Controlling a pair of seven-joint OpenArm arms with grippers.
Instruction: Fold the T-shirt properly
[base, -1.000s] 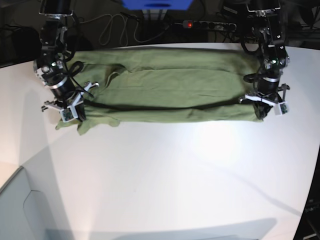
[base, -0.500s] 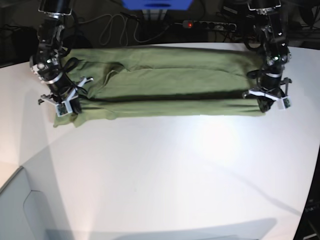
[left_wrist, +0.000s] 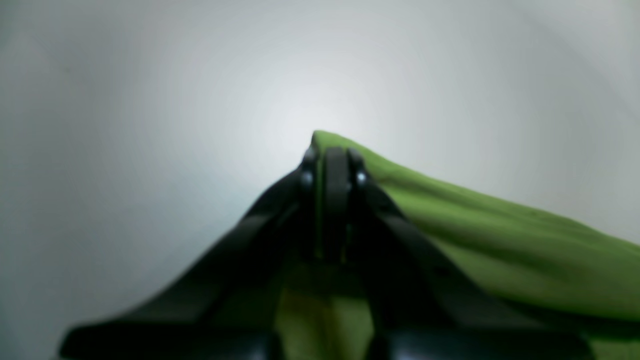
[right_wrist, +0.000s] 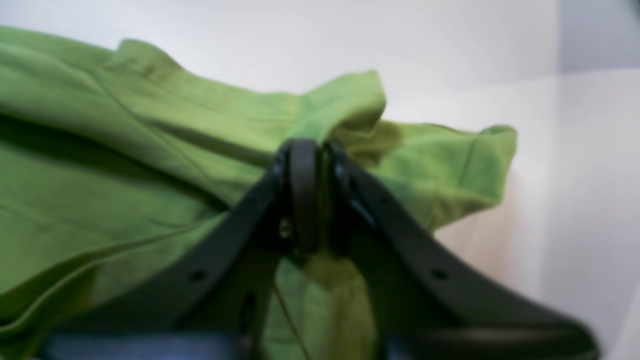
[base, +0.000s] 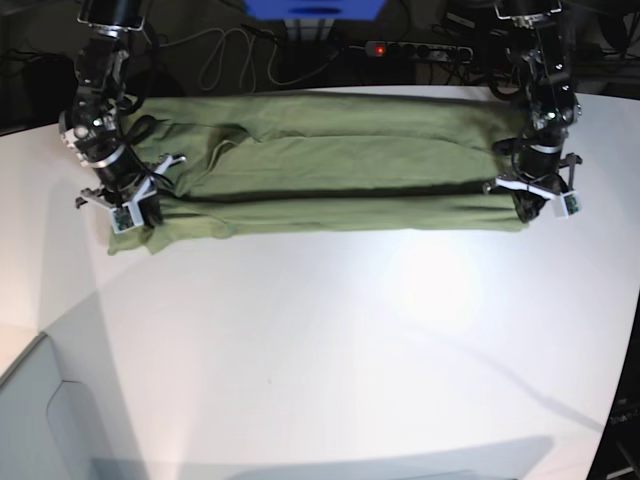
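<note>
Base view: T-shirt (base: 330, 170) is lying folded lengthwise across the far worktop (base: 330, 340). Left tool (base: 537, 207) is pinching its right end, right tool (base: 133, 212) is clamping the left end's cloth.

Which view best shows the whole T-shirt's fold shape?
The base view: the T-shirt lies as a long band on the table. The left wrist view shows only one pinched corner, the right wrist view a bunched end.
</note>
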